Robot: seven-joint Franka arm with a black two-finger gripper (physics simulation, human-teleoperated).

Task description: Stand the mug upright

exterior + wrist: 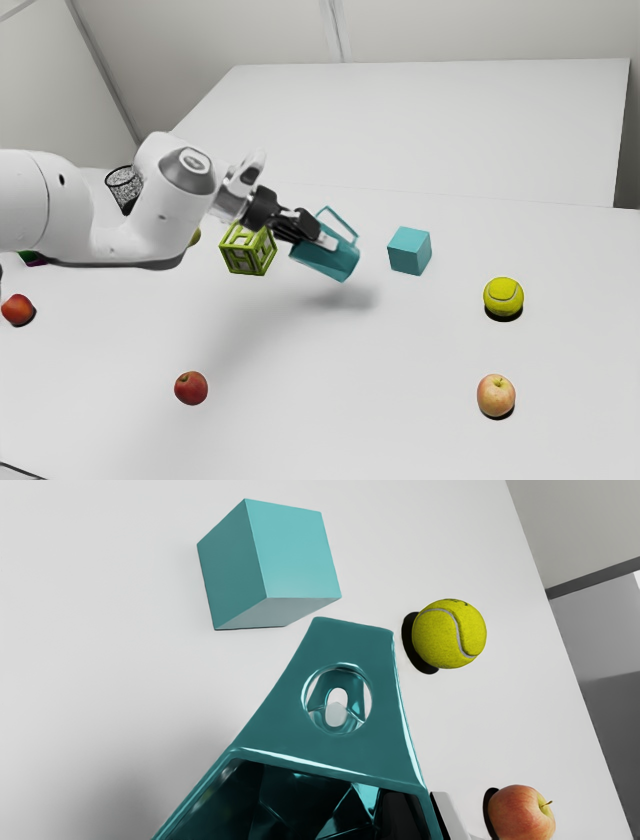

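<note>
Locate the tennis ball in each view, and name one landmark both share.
Exterior view: the tennis ball is toward the exterior view's right, above the yellow-red apple.
Wrist view: the tennis ball lies between that apple and the turquoise cube.
Shared landmark: the cube.

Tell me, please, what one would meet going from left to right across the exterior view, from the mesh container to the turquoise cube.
Mesh container, red fruit, green openwork block, tilted teal mug, turquoise cube.
</note>
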